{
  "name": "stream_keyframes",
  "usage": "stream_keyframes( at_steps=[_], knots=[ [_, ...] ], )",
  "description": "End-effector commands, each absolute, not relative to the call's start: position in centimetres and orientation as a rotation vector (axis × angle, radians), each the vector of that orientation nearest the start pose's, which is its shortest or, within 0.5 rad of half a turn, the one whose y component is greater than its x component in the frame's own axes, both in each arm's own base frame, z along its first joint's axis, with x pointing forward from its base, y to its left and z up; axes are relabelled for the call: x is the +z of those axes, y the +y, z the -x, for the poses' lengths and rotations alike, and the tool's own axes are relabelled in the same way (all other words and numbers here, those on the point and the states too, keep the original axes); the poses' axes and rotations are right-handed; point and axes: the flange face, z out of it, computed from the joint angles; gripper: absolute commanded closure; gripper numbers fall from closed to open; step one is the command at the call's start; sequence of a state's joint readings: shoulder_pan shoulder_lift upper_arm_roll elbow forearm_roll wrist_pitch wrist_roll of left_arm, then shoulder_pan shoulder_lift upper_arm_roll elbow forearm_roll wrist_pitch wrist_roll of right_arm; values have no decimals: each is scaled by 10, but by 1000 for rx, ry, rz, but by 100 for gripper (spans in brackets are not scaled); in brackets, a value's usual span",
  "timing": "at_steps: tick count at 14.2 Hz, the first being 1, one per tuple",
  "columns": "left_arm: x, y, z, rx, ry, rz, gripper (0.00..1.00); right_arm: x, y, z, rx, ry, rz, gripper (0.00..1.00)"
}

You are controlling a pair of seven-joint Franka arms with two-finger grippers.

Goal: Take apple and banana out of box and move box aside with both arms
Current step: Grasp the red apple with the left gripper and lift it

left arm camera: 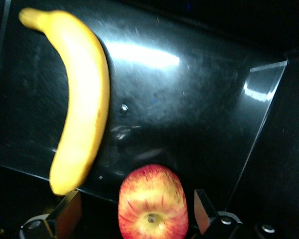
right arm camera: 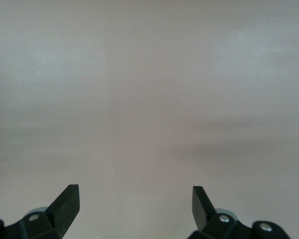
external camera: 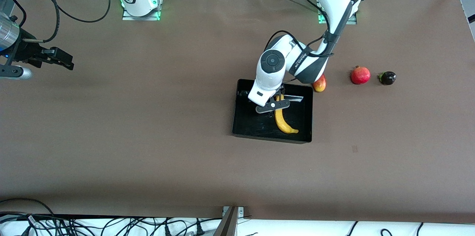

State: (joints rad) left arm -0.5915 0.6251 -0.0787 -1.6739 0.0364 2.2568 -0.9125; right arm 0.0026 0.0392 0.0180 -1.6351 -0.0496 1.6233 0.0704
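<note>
The black tray (external camera: 252, 123) lies mid-table with the yellow banana (external camera: 284, 121) in it. My left gripper (external camera: 273, 105) hangs low over the tray, beside the banana's upper end. In the left wrist view (left arm camera: 135, 211) it is open. The red apple with yellow streaks (left arm camera: 150, 204) sits between its fingers (left arm camera: 70, 213) with a gap on each side, next to the banana (left arm camera: 82, 99) on the tray floor (left arm camera: 189, 99). In the front view the apple is hidden under the left hand. My right gripper (external camera: 68, 63) waits open and empty (right arm camera: 135, 199) over bare table at the right arm's end.
A red-yellow mango-like fruit (external camera: 320, 83) lies against the tray's corner, partly under the left arm. A red pomegranate (external camera: 360, 75) and a dark purple fruit (external camera: 387, 78) lie toward the left arm's end. Cables run along the table's near edge.
</note>
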Motion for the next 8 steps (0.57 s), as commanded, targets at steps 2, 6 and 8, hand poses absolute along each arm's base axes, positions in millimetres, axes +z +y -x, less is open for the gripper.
stream_keyframes(
  at_steps=[2, 6, 8],
  knots=[
    [216, -423, -516, 75, -342, 3117, 0, 581, 4, -569, 83, 64, 3188, 0],
    [197, -426, -507, 87, -331, 3116, 0, 581, 4, -569, 83, 64, 3188, 0],
    [192, -425, -506, 94, -330, 3112, 1, 581, 4, -569, 83, 64, 3188, 0]
  ],
)
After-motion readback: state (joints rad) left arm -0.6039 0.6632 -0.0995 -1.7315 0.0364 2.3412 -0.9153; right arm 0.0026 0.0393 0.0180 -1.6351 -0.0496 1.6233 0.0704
